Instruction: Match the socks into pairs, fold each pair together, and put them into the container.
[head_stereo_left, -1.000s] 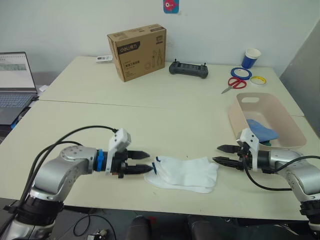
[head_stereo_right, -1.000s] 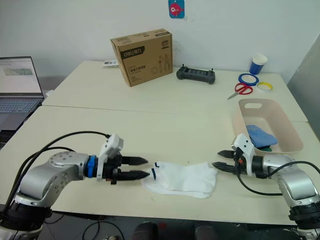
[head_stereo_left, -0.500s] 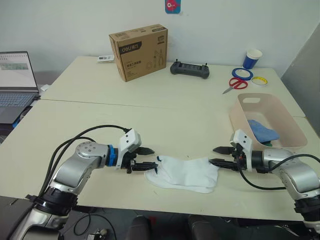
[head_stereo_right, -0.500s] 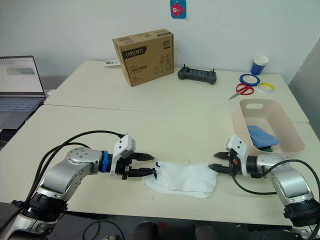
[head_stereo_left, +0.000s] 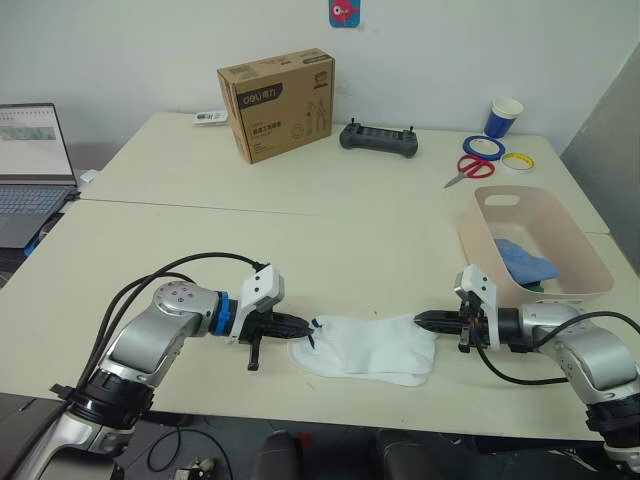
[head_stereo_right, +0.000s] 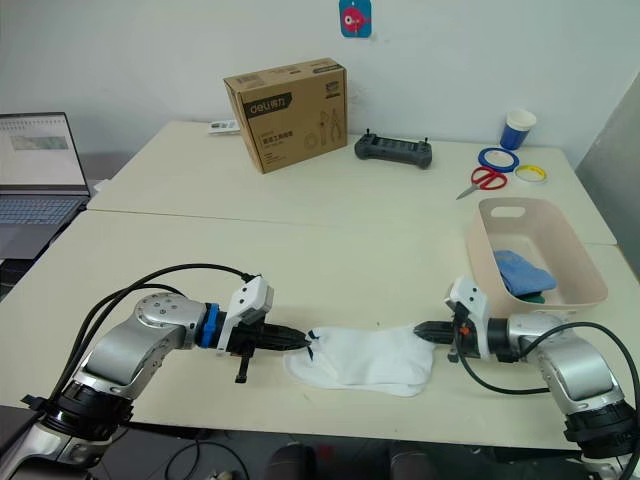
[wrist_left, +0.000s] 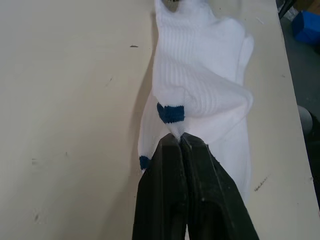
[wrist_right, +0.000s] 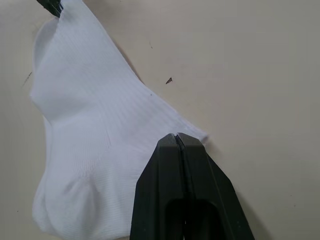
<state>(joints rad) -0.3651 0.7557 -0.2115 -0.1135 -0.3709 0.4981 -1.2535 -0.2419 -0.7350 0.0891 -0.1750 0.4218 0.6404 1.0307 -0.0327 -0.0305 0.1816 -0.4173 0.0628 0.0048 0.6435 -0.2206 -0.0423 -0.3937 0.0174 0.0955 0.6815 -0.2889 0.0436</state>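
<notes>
White socks (head_stereo_left: 368, 346) stacked flat near the front edge of the counter (head_stereo_left: 330, 235), stretched between the two claws. Left claw (head_stereo_left: 303, 325) pinched tight on the cuff end, right beside the small dark blue mark (wrist_left: 170, 113); fingers (wrist_left: 172, 185) pressed together with fabric caught at the tips. Right claw (head_stereo_left: 424, 319) likewise clamped on the opposite end of the same socks, fingers (wrist_right: 175, 190) closed with the white edge nipped between them. Pink container (head_stereo_left: 575, 255) behind and just outboard of the right claw, holding a light blue sock (head_stereo_left: 522, 262) with a bit of dark green sock (head_stereo_left: 533, 288) below it.

Farther from both claws, toward the far side of the counter: cardboard box (head_stereo_left: 276, 103), black controller (head_stereo_left: 378, 138), red scissors (head_stereo_left: 468, 168), blue tape roll (head_stereo_left: 483, 146), yellow tape roll (head_stereo_left: 516, 159), blue paper cup (head_stereo_left: 503, 116). Laptop (head_stereo_left: 28, 165) well out past the left claw's arm, at the counter's left edge.
</notes>
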